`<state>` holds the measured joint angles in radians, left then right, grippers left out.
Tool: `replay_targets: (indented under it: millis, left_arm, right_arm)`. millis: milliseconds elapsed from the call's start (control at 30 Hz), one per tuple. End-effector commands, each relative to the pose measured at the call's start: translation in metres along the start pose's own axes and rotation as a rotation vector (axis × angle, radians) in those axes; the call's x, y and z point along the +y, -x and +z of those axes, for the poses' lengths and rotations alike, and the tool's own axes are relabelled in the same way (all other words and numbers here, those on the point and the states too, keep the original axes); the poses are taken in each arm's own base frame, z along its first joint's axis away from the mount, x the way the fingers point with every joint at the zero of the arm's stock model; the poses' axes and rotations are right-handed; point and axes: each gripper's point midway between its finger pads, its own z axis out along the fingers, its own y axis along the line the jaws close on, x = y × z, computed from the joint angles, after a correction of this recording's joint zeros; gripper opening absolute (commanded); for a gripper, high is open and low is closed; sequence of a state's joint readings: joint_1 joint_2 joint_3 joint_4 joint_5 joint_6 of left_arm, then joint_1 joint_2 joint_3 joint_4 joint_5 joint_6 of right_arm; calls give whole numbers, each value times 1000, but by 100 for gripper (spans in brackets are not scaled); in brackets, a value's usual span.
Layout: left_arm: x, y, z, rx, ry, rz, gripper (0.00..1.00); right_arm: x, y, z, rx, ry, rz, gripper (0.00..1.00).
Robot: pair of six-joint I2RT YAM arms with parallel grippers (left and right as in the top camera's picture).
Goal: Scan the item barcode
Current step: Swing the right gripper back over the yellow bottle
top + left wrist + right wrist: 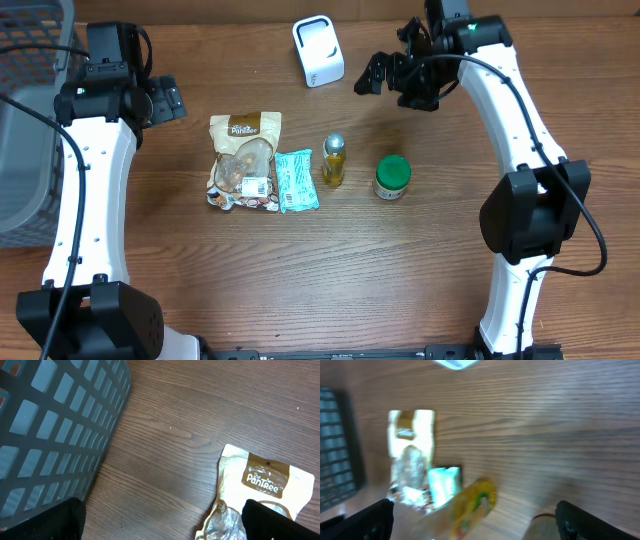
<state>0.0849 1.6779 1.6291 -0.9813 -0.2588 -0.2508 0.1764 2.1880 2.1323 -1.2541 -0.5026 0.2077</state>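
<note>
Four items lie in a row on the wooden table (300,290): beige clear-windowed snack pouch (243,160), teal foil packet (296,181), yellow bottle with silver cap (333,161), green-lidded jar (392,177). White boxy scanner (318,50): 12 o'clock of the row. Right hand (385,80): fingers apart, empty, probably nearer; the bottle at its 7 o'clock, long axis 12-to-6. Left hand (165,100): spread, empty; the pouch at 4 o'clock.

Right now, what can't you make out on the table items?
Overhead: print on the teal packet, bottle and jar is too small to read.
Right wrist: blur smears the bottle's label; scanner cut off by the top edge.
Left wrist: the pouch's lower half runs off the frame.
</note>
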Motion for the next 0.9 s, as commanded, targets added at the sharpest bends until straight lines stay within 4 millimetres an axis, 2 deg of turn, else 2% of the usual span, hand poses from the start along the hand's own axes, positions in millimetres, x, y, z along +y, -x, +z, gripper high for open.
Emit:
replay_targets:
  millis: [0, 67, 167, 400, 467, 600, 767, 867]
  left_arm:
    - [-1, 0, 0, -1, 7, 25, 99]
    - [-1, 0, 0, -1, 7, 25, 99]
    - [-1, 0, 0, -1, 7, 26, 99]
    - [-1, 0, 0, -1, 7, 25, 100]
    - [-1, 0, 0, -1, 7, 25, 99]
    - [-1, 0, 0, -1, 7, 25, 100]
    - [-1, 0, 0, -1, 7, 25, 100]
    - [-1, 0, 0, -1, 7, 25, 100]
  right_arm:
    - [41, 13, -49, -96, 77, -76, 100]
    - [46, 9, -60, -105, 39, -94, 100]
    - [47, -2, -62, -86, -31, -109, 100]
    - [53, -44, -29, 29, -222, -176, 100]
    - [62, -52, -19, 34, -278, -229, 100]
    - [78, -63, -10, 29, -303, -231, 100]
    - [79, -66, -7, -27, -400, -130, 100]
    - [83, -71, -1, -20, -408, -143, 100]
